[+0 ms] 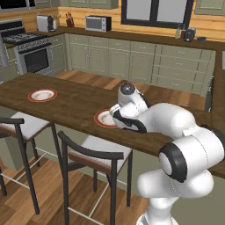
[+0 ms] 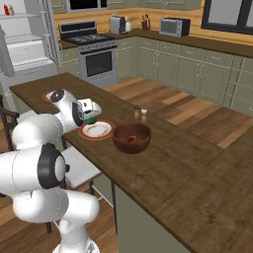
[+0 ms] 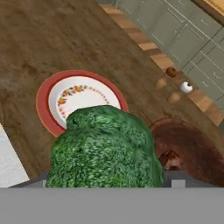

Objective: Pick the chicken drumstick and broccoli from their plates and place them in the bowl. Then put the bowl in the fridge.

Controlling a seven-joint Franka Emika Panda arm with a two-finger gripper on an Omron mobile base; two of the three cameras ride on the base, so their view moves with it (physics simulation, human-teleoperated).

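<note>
Hand view: the pincer [image 3: 109,186] holds the lumpy green broccoli floret [image 3: 105,151] above its emptied red-rimmed white plate [image 3: 48,94]. Beside it on the wooden surface [image 3: 57,39], the dark wooden bowl [image 3: 192,148] apparently already contains the drumstick; dropping in the broccoli and the fridge trip remain.

Glossy white arm [image 1: 176,127], rounded bulbous segments, dark joint rings (black caps too) — smooth, unmarked shells
</note>
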